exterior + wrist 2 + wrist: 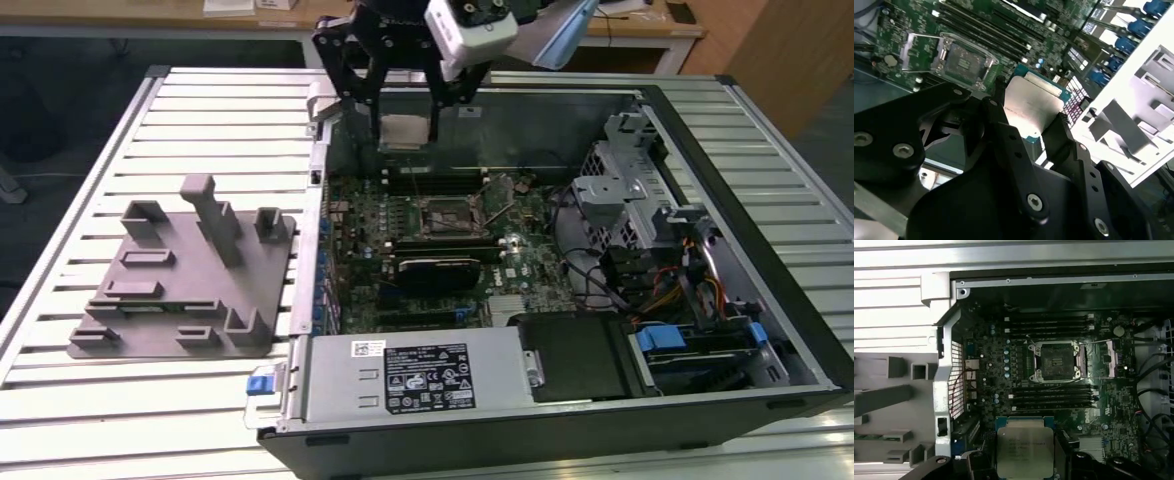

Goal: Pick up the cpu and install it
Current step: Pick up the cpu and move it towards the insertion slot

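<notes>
Our tool (406,122) was clamped on the cpu (1034,102), holding it in the air over the open case (534,445). The pickup was done. The socket (1056,360) lay open and empty below, so we judged the installing not yet done.
</notes>
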{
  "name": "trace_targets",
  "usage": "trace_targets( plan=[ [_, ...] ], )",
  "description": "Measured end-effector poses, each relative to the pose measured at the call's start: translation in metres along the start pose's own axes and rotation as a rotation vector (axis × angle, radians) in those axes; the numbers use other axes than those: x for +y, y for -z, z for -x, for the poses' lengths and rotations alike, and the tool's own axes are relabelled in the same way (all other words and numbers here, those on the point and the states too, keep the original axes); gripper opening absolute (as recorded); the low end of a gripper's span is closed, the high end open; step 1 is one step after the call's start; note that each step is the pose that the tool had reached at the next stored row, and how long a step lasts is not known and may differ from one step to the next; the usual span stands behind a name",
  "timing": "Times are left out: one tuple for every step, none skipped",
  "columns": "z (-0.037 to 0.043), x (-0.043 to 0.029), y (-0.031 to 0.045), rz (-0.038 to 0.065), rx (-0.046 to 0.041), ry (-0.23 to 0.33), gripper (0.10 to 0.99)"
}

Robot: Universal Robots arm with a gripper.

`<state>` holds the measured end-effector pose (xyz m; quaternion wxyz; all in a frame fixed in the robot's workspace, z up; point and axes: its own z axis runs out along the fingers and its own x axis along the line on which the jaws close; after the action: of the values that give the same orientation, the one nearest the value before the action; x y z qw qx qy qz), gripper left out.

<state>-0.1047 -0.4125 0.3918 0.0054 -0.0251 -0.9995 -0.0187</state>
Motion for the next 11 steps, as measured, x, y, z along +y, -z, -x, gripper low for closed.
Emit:
trace_targets(
  plan=[
    [0.0035, 0.0002, 0.0000, 0.000, 0.0004, 0.000, 0.545],
    [0.0066, 0.0004, 0.0001, 0.000, 0.0007, 0.000, 0.545],
    [0.0093, 0.0005, 0.0001, 0.000, 0.0010, 0.000, 0.545],
    [0.0117, 0.0006, 0.0001, 0.000, 0.0011, 0.000, 0.545],
    [0.0140, 0.0007, 0.0000, 0.000, 0.0013, 0.000, 0.545],
    [0.0165, 0.0008, -0.0001, 0.000, 0.0014, 0.000, 0.545],
    [0.0190, 0.0009, -0.0005, 0.000, 0.0016, 0.000, 0.545],
    [0.0214, 0.0011, -0.0009, 0.000, 0.0021, 0.000, 0.545],
    [0.0232, 0.0011, -0.0018, 0.000, 0.0023, 0.000, 0.545],
    [0.0246, 0.0011, -0.0032, 0.000, 0.0026, 0.000, 0.545],
    [0.0255, 0.0011, -0.0050, 0.000, 0.0027, 0.000, 0.545]
  ],
)
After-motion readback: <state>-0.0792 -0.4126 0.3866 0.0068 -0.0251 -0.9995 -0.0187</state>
